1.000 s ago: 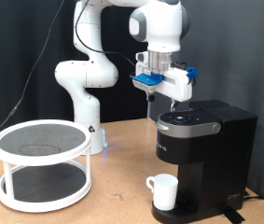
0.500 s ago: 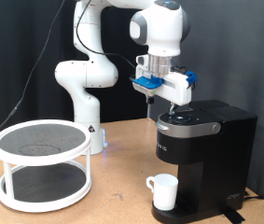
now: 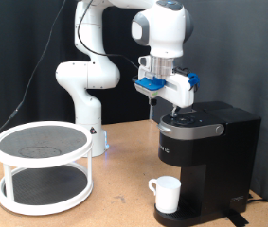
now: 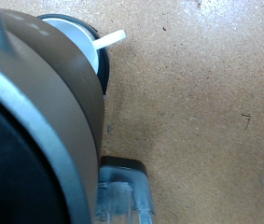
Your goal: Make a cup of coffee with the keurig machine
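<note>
The black keurig machine [image 3: 205, 156] stands at the exterior view's right, lid down. The white cup [image 3: 166, 195] sits on its drip base under the spout. My gripper [image 3: 176, 113] hangs straight down over the front of the machine's top, its tips at or just above the lid by the silver-ringed buttons. It is open and holds nothing. In the wrist view the machine's rounded dark lid [image 4: 38, 121] fills one side, the cup [image 4: 80, 42] with its handle shows beyond it, and one of the gripper's fingers shows at the picture's bottom edge.
A white two-tier round rack [image 3: 43, 165] with dark mesh shelves stands at the exterior view's left on the wooden table [image 3: 124, 203]. The white robot base [image 3: 84, 95] is behind it. A black curtain backs the scene.
</note>
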Controlling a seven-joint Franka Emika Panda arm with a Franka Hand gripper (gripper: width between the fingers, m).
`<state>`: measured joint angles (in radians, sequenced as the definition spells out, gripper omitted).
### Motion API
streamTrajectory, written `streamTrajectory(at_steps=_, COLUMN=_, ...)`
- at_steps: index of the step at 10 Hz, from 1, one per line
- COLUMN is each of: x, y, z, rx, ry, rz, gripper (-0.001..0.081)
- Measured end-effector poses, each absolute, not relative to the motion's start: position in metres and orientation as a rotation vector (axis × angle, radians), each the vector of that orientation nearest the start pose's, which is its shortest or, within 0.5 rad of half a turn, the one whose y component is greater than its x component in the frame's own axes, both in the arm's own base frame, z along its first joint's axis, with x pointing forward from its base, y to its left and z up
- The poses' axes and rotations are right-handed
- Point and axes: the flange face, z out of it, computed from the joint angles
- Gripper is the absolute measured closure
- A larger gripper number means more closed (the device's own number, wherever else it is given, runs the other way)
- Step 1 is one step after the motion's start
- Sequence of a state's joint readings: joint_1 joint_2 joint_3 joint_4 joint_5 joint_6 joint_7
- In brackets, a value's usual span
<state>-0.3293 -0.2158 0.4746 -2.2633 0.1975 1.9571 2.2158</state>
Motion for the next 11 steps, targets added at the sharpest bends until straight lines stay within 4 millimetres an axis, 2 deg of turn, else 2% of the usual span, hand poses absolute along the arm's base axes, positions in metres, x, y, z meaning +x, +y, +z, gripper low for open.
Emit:
streamTrajectory(at_steps=4, x=0.472, y=0.086, z=0.432, rx=-1.543, ry=2.854, rz=0.270, gripper=0.0072)
streamTrajectory(at_steps=8, x=0.472, y=0.093, z=0.434, rx=-1.570, ry=2.704, rz=0.290, gripper=0.0072)
streamTrajectory(at_steps=11, x=0.465, y=0.091, z=0.457, rx=-1.539, ry=2.594, rz=0.293, gripper=0.0072)
